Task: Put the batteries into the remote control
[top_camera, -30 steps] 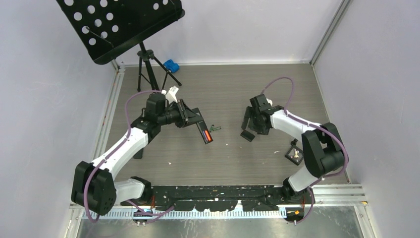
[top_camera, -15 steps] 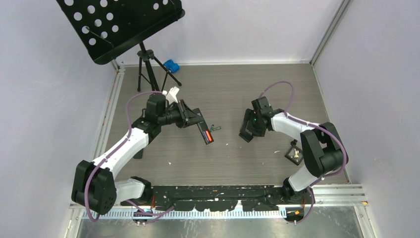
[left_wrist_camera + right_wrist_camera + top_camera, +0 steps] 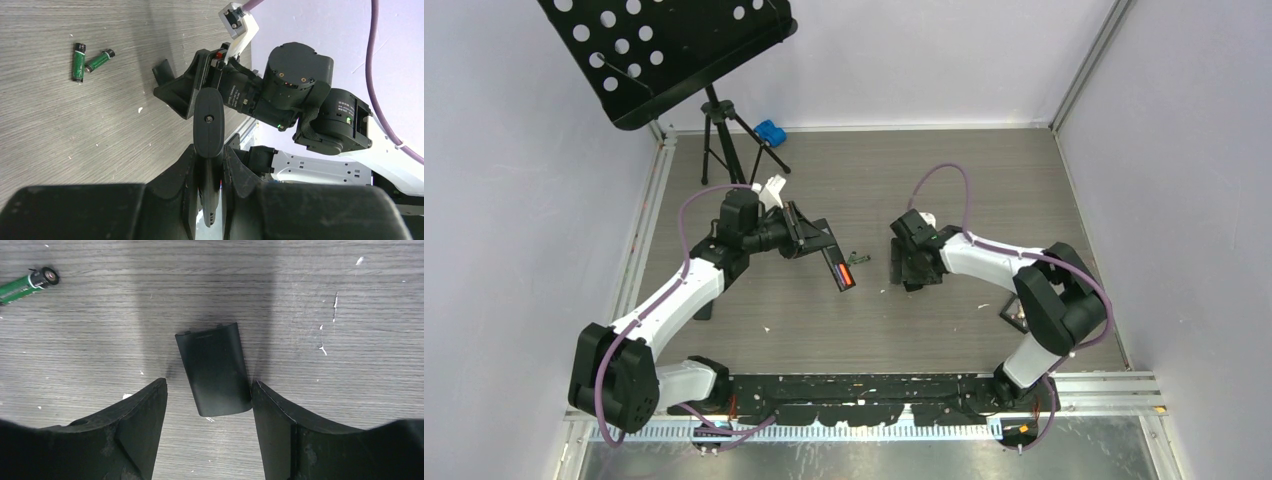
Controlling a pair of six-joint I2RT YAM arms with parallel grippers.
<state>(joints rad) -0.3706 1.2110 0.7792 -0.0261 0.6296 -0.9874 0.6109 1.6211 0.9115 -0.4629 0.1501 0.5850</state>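
Right wrist shows right end effector [image 3: 208,385] spread astride cover [image 3: 215,365]; left end effector [image 3: 208,165] clamps remote [image 3: 208,115]

Cover [image 3: 215,367] between fingers [image 3: 137,432], batteries [image 3: 78,62] to left

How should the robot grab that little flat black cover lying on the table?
Pinch the black cover across its narrow width, one finger on each long edge, coming straight down from above. It lies flat and thin on the table, so probably only those side edges give a hold. The right gripper hangs open over it, a finger on either side.
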